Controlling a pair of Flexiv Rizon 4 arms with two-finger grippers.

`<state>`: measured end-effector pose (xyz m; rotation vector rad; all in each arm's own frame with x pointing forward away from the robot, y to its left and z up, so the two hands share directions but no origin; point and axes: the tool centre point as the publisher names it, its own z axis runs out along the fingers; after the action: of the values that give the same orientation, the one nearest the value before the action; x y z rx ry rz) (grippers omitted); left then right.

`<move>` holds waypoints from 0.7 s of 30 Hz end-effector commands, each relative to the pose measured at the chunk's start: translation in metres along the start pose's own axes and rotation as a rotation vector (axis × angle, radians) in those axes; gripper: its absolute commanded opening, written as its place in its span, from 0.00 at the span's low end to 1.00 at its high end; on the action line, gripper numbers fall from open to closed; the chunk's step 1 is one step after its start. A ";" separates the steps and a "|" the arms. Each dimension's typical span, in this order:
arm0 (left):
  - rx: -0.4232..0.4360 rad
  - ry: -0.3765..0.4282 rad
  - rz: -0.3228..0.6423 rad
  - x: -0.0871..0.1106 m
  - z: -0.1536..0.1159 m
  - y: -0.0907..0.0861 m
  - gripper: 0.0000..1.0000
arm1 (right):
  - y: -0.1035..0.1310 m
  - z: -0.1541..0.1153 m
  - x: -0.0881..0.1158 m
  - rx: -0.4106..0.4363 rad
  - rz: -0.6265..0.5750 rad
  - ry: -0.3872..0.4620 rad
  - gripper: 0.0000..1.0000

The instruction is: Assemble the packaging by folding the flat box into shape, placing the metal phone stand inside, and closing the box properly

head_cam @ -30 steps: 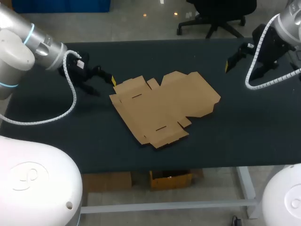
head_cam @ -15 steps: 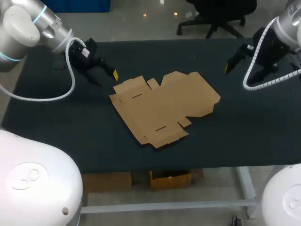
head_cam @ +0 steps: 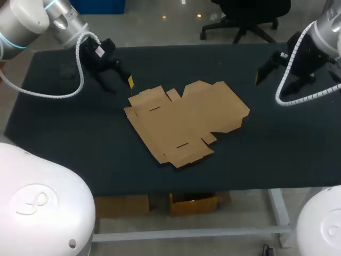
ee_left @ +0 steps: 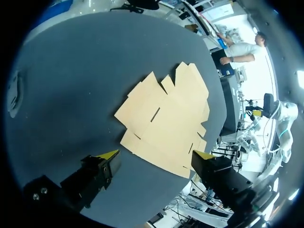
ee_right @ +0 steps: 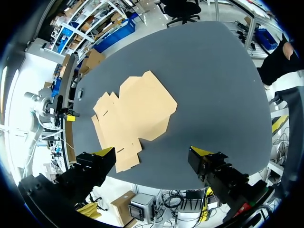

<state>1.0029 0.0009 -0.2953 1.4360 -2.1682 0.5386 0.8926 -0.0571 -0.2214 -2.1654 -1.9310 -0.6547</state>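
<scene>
A flat, unfolded brown cardboard box point(head_cam: 186, 120) lies in the middle of the black table point(head_cam: 277, 149). My left gripper point(head_cam: 116, 79) hovers open just beyond the box's far-left corner, touching nothing. In the left wrist view the box point(ee_left: 164, 118) lies ahead of the open left gripper point(ee_left: 156, 156). My right gripper point(head_cam: 265, 68) hangs open over the far right of the table, well clear of the box. The right wrist view has the box point(ee_right: 133, 109) ahead of the open right gripper point(ee_right: 153, 152). I see no metal phone stand that I can identify.
A small dark object point(ee_left: 14, 92) lies on the table to the far left of the box, also faintly visible point(head_cam: 66, 72) in the head view; I cannot tell what it is. Bare tabletop surrounds the box on all sides.
My left arm has swung toward the far side of the table, carrying its open gripper a little farther back and right, near the box's far-left corner. The right arm and box have stayed put.
</scene>
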 end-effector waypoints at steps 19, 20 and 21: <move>0.017 0.026 0.252 -0.040 0.025 -0.059 1.00 | -0.011 0.008 -0.010 0.040 -0.011 0.030 1.00; 0.020 0.020 0.255 -0.042 0.027 -0.060 1.00 | -0.012 0.008 -0.009 0.041 -0.011 0.031 1.00; 0.023 0.025 0.258 -0.043 0.027 -0.063 1.00 | -0.012 0.009 -0.009 0.042 -0.012 0.032 1.00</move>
<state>1.0638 -0.0038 -0.3348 1.1705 -2.3554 0.6778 0.8829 -0.0582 -0.2367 -2.1158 -1.9270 -0.6433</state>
